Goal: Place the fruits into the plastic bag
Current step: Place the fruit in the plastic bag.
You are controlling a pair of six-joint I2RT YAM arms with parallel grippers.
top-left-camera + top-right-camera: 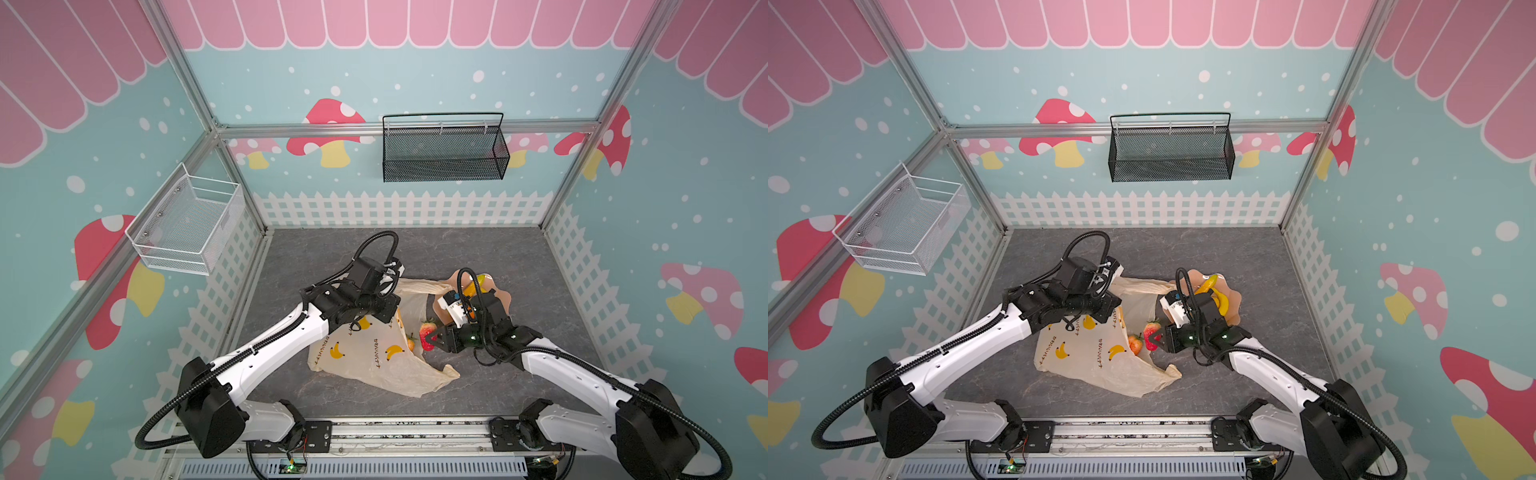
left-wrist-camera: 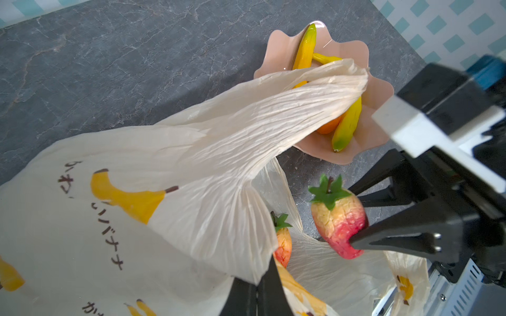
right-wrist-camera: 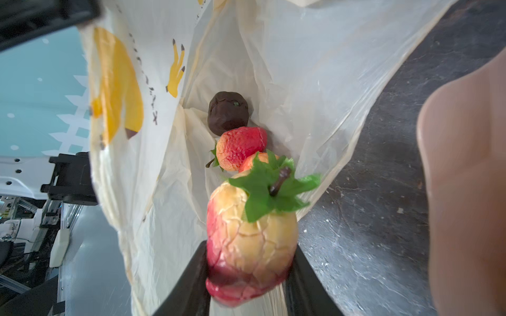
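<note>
The cream plastic bag (image 1: 374, 361) with banana prints lies mid-table. My left gripper (image 2: 267, 276) is shut on its upper edge and holds the mouth lifted open. At the mouth, my right gripper (image 3: 247, 262) is shut on a red and yellow strawberry (image 3: 252, 232), which both top views also show (image 1: 1150, 332). Inside the bag lie a dark brown round fruit (image 3: 227, 113) and two more strawberries (image 3: 241, 146). Two yellow bananas (image 2: 305, 46) and an orange tangerine (image 2: 328, 125) rest on the pink plate (image 2: 377, 95), partly hidden by a bag handle.
The pink plate (image 1: 1235, 299) stands just beyond my right wrist. A black mesh basket (image 1: 444, 149) hangs on the back wall and a white wire basket (image 1: 187, 228) on the left wall. The arms' mounting rail (image 1: 374, 432) runs along the front edge.
</note>
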